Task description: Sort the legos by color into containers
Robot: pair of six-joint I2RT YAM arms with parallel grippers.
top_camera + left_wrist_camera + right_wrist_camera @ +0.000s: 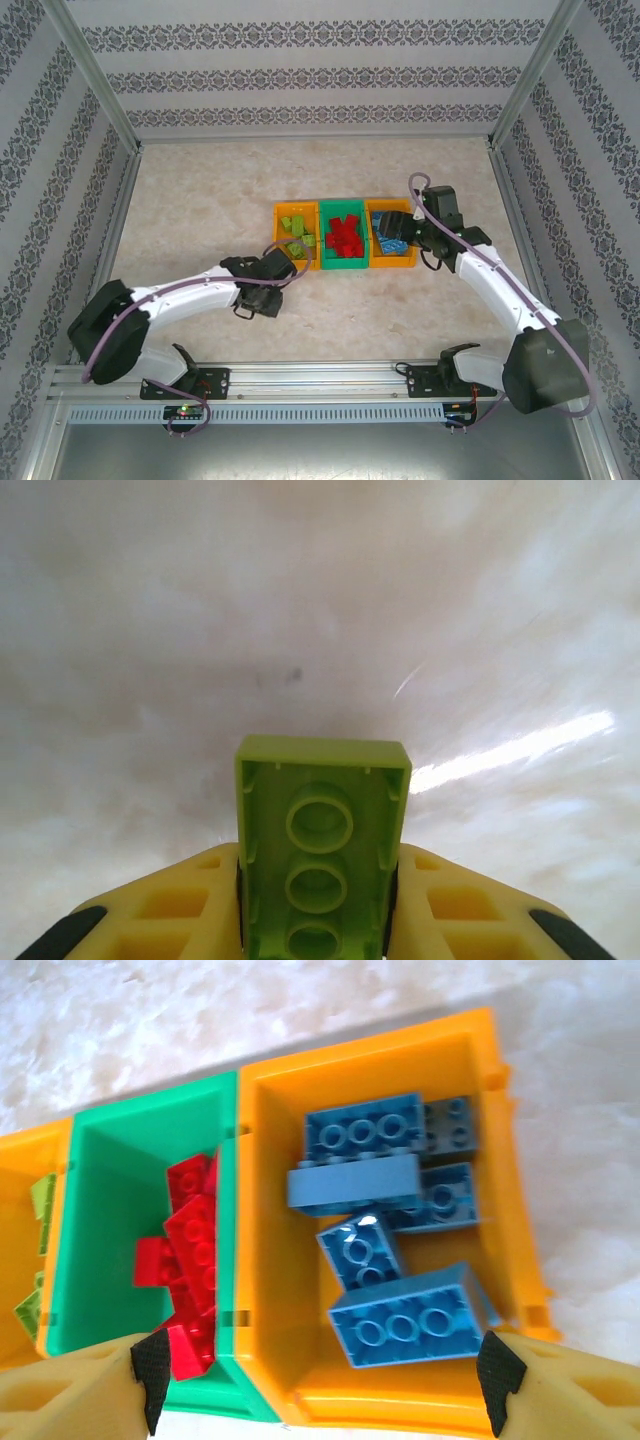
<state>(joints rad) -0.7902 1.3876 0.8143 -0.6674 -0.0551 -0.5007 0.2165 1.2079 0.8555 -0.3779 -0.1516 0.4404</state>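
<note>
From the bases at the near edge of the table [300,320], both arms reach forward to the containers [343,266], three joined bins in a row mid-table. The left gripper [315,900] sits at the near left corner of the left orange bin [277,225], its yellow fingers [180,905] clamped on the sides of a lime green lego [320,820]. The brick's hollow underside with round tubes faces the wrist camera, and pale marbled table lies beyond it. The right gripper [325,1375] hangs above the right orange bin [270,1210], its black-padded fingers [150,1370] spread wide with nothing between them. Under it lie the blue legos [400,1325], tumbled at mixed angles, with one darker brick at the far right corner. The green middle bin [100,1190] holds the red legos [195,1240], piled across its middle. The left orange bin holds more lime legos [293,228]. Patterned walls [320,80] close in the far side.
</note>
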